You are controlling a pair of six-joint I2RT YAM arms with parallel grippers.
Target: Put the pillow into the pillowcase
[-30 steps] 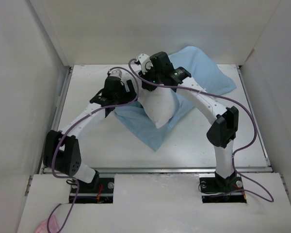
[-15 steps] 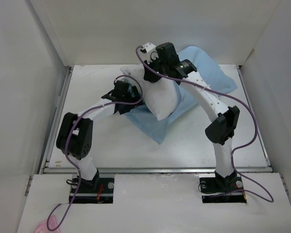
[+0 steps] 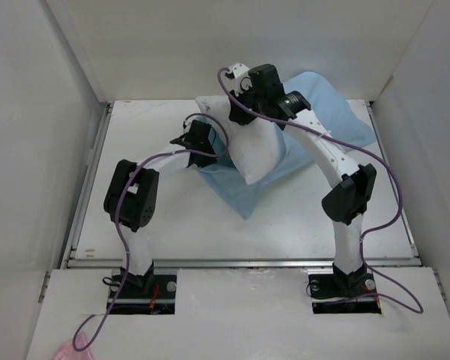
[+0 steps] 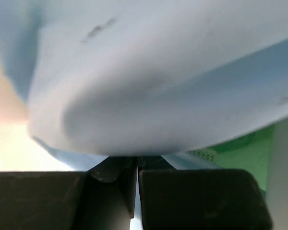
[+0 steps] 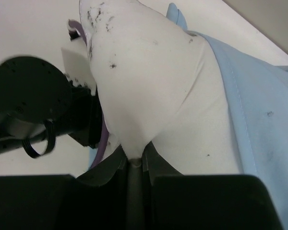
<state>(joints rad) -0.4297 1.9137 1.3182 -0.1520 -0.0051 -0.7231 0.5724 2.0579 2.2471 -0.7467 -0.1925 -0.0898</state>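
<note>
Overhead, the white pillow (image 3: 247,150) rests on the blue pillowcase (image 3: 236,191), seemingly mostly outside it. The right gripper (image 5: 134,163) pinches a pillow fold. The left gripper (image 4: 136,165) is closed, possibly on the pillowcase edge, though the view is blurred. Next, the opening must be spread and the pillow fed in.

One pillow (image 3: 249,150) on show, white and plump, and one pillowcase (image 3: 238,196), light blue. Two arms are out there: the left arm (image 3: 133,204) and the right arm (image 3: 346,196). That makes two grippers, the left gripper (image 4: 137,165) and the right gripper (image 5: 134,162), two fingers apiece. Two purple cables, the left cable (image 3: 97,319) and the right cable (image 3: 397,199). One table (image 3: 172,229), and one small pink thing (image 3: 64,350) at the near left corner.
</note>
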